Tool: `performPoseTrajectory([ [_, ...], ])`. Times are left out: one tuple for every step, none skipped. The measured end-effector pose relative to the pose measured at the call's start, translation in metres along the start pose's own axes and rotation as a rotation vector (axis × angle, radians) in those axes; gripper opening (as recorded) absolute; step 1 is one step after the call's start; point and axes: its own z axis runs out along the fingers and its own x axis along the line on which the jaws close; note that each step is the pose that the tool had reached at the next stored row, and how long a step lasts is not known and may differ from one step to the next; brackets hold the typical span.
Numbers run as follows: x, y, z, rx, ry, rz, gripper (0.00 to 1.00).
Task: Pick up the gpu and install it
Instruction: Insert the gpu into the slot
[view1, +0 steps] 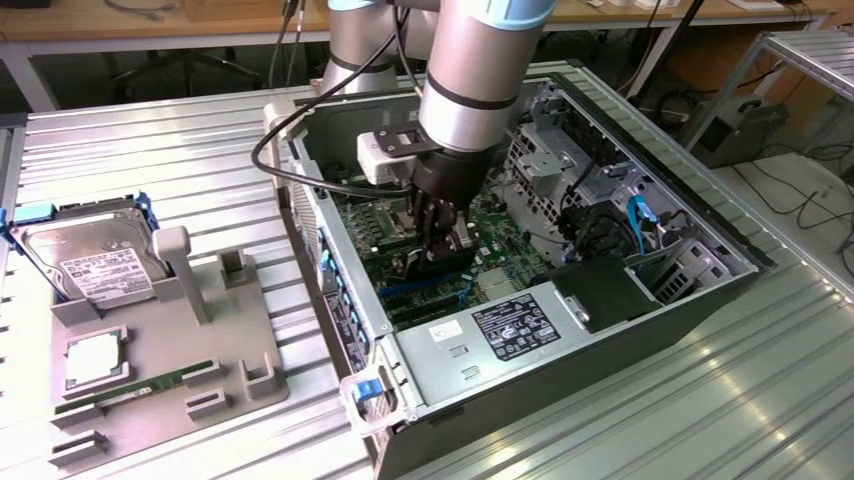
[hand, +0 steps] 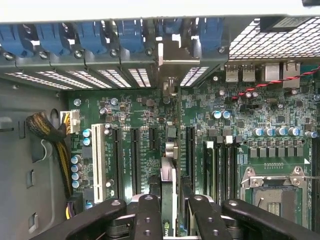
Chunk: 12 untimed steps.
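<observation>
My gripper (view1: 441, 258) reaches down into the open computer case (view1: 694, 300), over the green motherboard (view1: 514, 235). It is shut on the gpu (view1: 449, 266), a dark card held upright between the fingers. In the wrist view the gpu (hand: 169, 175) shows edge-on as a thin strip running from between my gripper (hand: 170, 217) to its silver bracket (hand: 170, 62) at the case's rear slot openings. The card stands in line with the black expansion slots (hand: 136, 155) on the motherboard (hand: 240, 115). Whether its edge sits in a slot is hidden by the card itself.
A grey fixture (view1: 240, 375) on the exterior view's left carries a hard drive (view1: 83, 262), a silver chip (view1: 94, 360) and a memory stick (view1: 127, 390). Inside the case are the power supply (view1: 514, 330), a drive cage (view1: 561, 150), blue clips (hand: 90, 37), a cable bundle (hand: 47, 132) and the processor socket (hand: 272, 195).
</observation>
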Motion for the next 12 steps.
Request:
performPoseTrajectory([
  [0.0,0.0,0.0,-0.001,0.0,0.0,0.26],
  [0.0,0.0,-0.0002,-0.0016,-0.0001,0.0,0.26],
  [0.0,-0.0001,-0.0008,-0.0022,-0.0005,0.0,0.26],
  [0.0,-0.0001,-0.0015,-0.0023,-0.0009,0.0,0.26],
  [0.0,-0.0001,-0.0025,-0.0024,-0.0007,0.0,0.26],
  [0.0,0.0,-0.0058,-0.0032,-0.0001,0.0,0.26],
  [0.0,0.0,-0.0059,-0.0033,-0.0002,0.0,0.26],
  [0.0,-0.0001,-0.0027,-0.0034,0.0,0.0,0.26],
  [0.0,0.0002,0.001,-0.0037,0.0005,0.0,0.26],
  [-0.001,0.0003,0.0024,-0.0071,0.0003,0.0,0.26],
  [-0.001,-0.0007,-0.0017,-0.0102,0.0003,0.0,0.26],
  [-0.001,-0.0031,-0.0093,-0.0168,0.0052,0.0,0.26],
])
